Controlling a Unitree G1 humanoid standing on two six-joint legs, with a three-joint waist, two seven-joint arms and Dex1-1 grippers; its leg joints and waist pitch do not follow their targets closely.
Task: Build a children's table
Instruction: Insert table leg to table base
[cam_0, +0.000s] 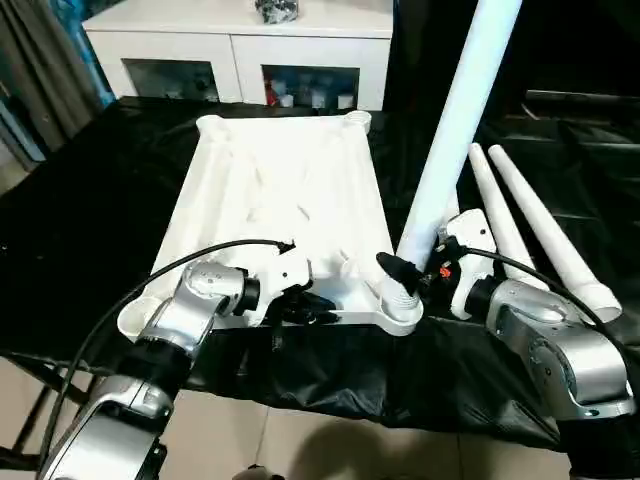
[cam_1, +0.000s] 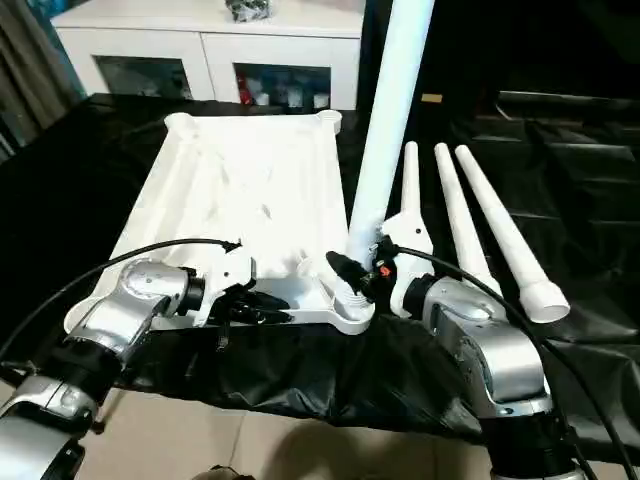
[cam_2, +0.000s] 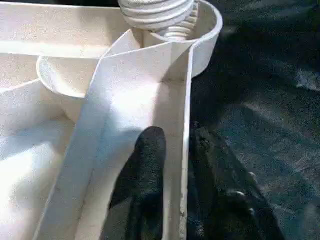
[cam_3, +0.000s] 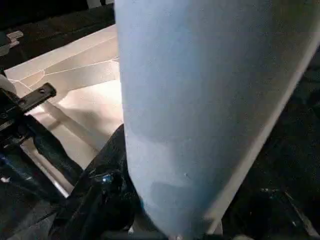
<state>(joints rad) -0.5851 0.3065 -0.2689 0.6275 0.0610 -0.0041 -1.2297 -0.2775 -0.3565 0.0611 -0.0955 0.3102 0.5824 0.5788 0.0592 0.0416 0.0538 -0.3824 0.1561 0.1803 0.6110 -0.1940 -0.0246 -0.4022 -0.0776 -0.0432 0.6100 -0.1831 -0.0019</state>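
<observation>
Right gripper (cam_0: 408, 272) clamped on upright leg (cam_0: 455, 125); left gripper (cam_2: 175, 150) loosely straddling tabletop (cam_0: 280, 190) rim. Risk: leg cross-threads if tilted.

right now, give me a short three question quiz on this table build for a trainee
1. True or false: a leg stands upright in the table top's near right corner socket.
2. How many loose legs lie on the black cloth, right of the top?
3. What does the left hand straddle: A) the top's near rim, B) a loose leg?

Key: 1 true; 2 three; 3 A
</observation>
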